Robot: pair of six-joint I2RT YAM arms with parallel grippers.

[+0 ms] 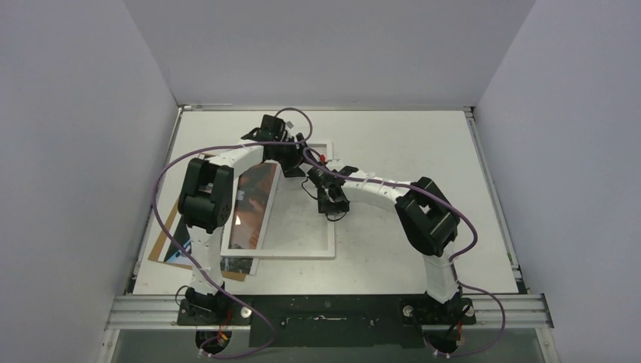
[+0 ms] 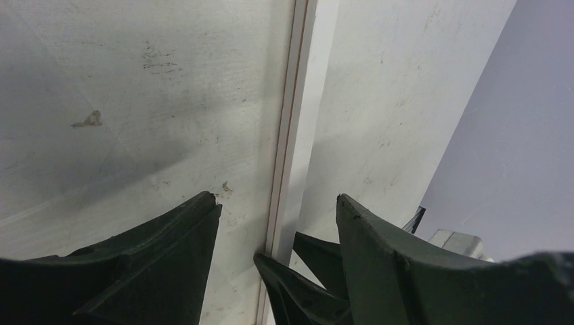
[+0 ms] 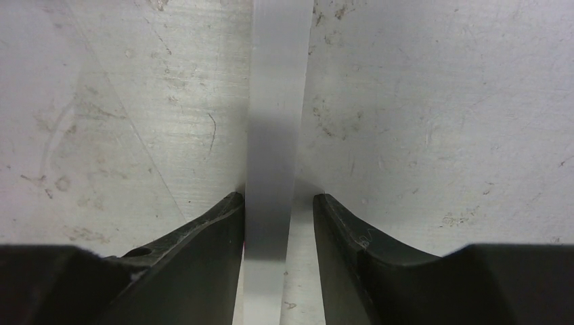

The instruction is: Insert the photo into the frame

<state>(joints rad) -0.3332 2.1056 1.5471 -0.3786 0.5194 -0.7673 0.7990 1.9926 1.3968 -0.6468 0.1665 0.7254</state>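
Observation:
The white frame (image 1: 332, 227) lies flat on the table. Both grippers meet at its right edge. My left gripper (image 1: 296, 156) is open, and its fingers straddle the frame's white bar (image 2: 298, 135) without touching it. My right gripper (image 1: 316, 172) also stands over that bar (image 3: 277, 101). Its left finger (image 3: 216, 230) lies against the bar and a gap remains at the right finger. The right gripper's dark fingers (image 2: 291, 284) show low in the left wrist view. The photo (image 1: 253, 204), orange-toned with a white border, lies at the frame's left side, partly hidden by the left arm.
A brown backing board (image 1: 160, 253) lies at the near left, partly under the left arm. The white table (image 1: 408, 151) is closed in by grey walls on three sides. A metal rail (image 1: 332, 310) holding both arm bases runs along the near edge.

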